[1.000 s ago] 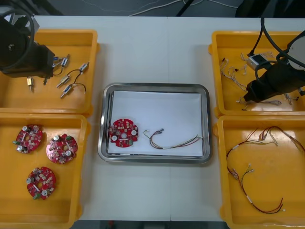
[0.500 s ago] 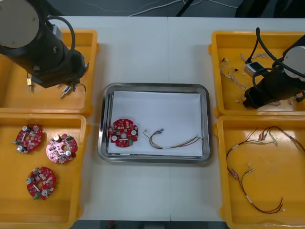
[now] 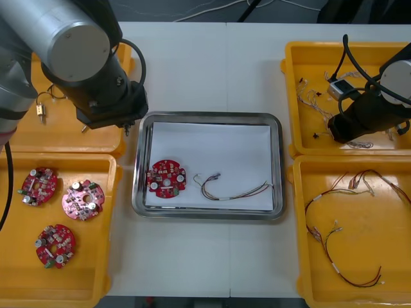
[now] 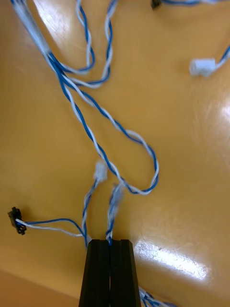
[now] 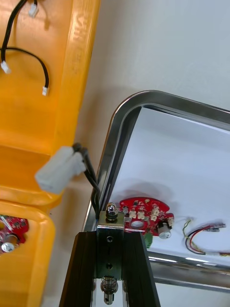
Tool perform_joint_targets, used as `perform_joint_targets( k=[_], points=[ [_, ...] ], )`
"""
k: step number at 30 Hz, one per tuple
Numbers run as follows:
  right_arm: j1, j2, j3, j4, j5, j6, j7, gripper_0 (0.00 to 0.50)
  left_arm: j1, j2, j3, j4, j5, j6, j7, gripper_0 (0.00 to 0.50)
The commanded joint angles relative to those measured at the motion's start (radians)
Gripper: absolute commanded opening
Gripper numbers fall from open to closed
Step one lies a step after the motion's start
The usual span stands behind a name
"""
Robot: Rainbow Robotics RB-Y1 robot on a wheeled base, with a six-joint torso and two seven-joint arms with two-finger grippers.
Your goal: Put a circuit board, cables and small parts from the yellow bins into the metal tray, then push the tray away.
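My left gripper is shut on a small metal part with a black cable and a white plug. It hangs just outside the metal tray's left rim. In the tray lie a red circuit board and a thin cable on white lining. My right gripper is down in the far right yellow bin. It is shut on a twisted blue and white cable, pinching one strand at the fingertips.
The near left bin holds three red circuit boards. Red and yellow cables lie in the near right bin. My left arm covers much of the far left bin, where a small metal part shows.
My left arm has swung right from the far left bin to the tray's left rim, carrying the part. The right gripper has shut on the blue and white cable.
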Motion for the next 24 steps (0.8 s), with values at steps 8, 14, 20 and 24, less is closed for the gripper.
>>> perform_joint_targets(
  k=[8,14,20,24],
  points=[
    [-0.007,-0.055,-0.015,-0.069,0.044,-0.081,0.051,0.0,-0.135,-0.136,-0.115,0.142,-0.086,0.007,0.129,0.0],
    [-0.011,-0.069,-0.029,-0.041,0.047,-0.141,0.041,0.0,-0.135,-0.191,-0.13,0.201,-0.154,-0.006,0.112,0.0],
    [-0.044,-0.078,-0.035,0.028,0.042,-0.164,0.037,0.0,-0.133,-0.251,-0.135,0.27,-0.228,-0.035,0.089,0.0],
    [-0.06,-0.078,-0.035,0.069,0.036,-0.164,0.037,0.0,-0.13,-0.292,-0.133,0.323,-0.286,-0.07,0.054,0.0]
  ],
)
